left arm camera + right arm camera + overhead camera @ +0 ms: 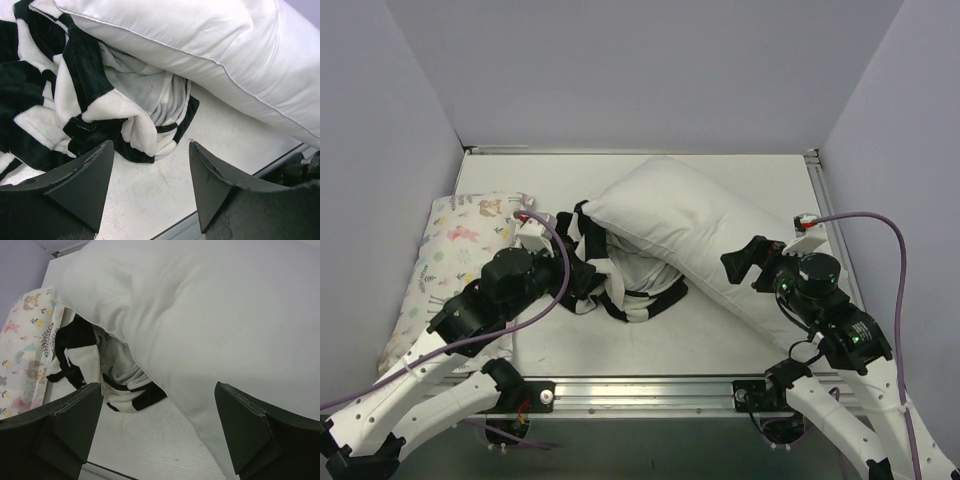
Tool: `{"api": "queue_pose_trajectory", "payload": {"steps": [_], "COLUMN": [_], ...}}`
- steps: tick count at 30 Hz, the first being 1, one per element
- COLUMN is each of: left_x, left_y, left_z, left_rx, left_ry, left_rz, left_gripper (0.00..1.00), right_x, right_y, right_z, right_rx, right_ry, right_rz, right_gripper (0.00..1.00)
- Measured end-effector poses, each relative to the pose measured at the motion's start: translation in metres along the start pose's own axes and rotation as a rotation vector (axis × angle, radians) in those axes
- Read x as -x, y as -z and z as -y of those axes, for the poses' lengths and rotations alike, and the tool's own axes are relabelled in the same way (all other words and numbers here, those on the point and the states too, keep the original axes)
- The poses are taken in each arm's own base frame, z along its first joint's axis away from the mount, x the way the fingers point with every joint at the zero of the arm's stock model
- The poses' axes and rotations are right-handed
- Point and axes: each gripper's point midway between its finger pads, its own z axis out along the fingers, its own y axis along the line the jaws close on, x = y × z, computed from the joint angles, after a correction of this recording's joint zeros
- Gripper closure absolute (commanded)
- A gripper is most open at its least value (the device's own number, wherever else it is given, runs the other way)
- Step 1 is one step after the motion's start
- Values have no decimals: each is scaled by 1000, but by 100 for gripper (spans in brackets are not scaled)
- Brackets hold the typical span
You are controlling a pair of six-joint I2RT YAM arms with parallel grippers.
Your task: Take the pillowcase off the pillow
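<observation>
The pale table [620, 345] carries three soft things. A plump white pillow [690, 235] lies slantwise from the back middle toward the near right corner. Its right half rests on the table, while its left end sits over a crumpled black-and-white checked pillowcase [610, 275]. The pillowcase is heaped on the table left of centre. An animal-print pillow [450, 260] lies along the left edge, just beside the pillowcase. A metal rail [650, 385] borders the near edge.
</observation>
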Motion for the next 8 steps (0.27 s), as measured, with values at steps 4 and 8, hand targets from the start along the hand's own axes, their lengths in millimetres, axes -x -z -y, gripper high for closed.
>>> {"api": "queue_pose_trajectory", "payload": {"steps": [4, 8], "left_x": [-9, -12], "left_y": [2, 3], "left_z": [5, 7], "left_rx": [-10, -9], "left_ry": [-35, -52], "left_rz": [-24, -30], "left_gripper": [30, 30], "right_x": [-20, -23], "right_y": [-4, -4], "right_z": [13, 15], "right_rx": [-40, -47], "right_ry": [13, 22], "right_rz": [-60, -71], "right_gripper": [0, 0]}}
